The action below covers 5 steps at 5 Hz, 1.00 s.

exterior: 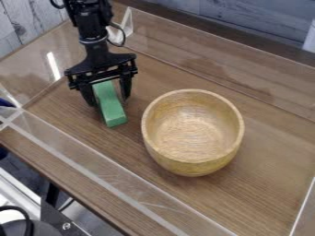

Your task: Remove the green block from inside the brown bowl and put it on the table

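The green block (114,112) lies flat on the table (252,83), just left of the brown bowl (193,131). My gripper (109,95) points straight down over the block's far end. Its black fingers (87,96) stand apart on either side of the block, with small gaps to it, so the gripper is open and holds nothing. The bowl is a round tan wooden one with thick walls, and its inside is bare.
Clear acrylic walls (87,175) run along the table's edges, with one close behind my arm at the left. Bare wood-grain surface stretches to the right of and behind the bowl.
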### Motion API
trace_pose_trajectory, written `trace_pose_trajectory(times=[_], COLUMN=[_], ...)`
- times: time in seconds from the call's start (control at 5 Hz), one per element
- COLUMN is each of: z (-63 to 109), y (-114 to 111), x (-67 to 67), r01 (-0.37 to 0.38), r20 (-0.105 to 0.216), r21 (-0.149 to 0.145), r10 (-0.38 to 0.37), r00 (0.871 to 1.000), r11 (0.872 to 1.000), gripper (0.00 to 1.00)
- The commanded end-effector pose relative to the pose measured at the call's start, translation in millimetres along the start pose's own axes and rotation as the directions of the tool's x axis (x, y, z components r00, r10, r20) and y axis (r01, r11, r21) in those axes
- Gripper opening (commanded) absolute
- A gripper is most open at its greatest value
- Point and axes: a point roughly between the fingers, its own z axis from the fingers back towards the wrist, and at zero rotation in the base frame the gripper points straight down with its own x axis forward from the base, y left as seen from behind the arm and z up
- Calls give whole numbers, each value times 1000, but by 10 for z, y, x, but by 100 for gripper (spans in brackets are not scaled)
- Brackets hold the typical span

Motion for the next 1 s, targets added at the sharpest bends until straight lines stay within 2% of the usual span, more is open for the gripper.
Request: trace_pose_trajectory(times=[0.0,0.4,0.8], z=[295,543,1006], y=[-102,-207,-501], x=[79,69,43], r01=[22,52,142], r20=[66,78,103], r21=[-33,-53,-103], r10=[-20,-47,-131], r00=[998,996,986], r11=[999,997,985], gripper=[100,100,100])
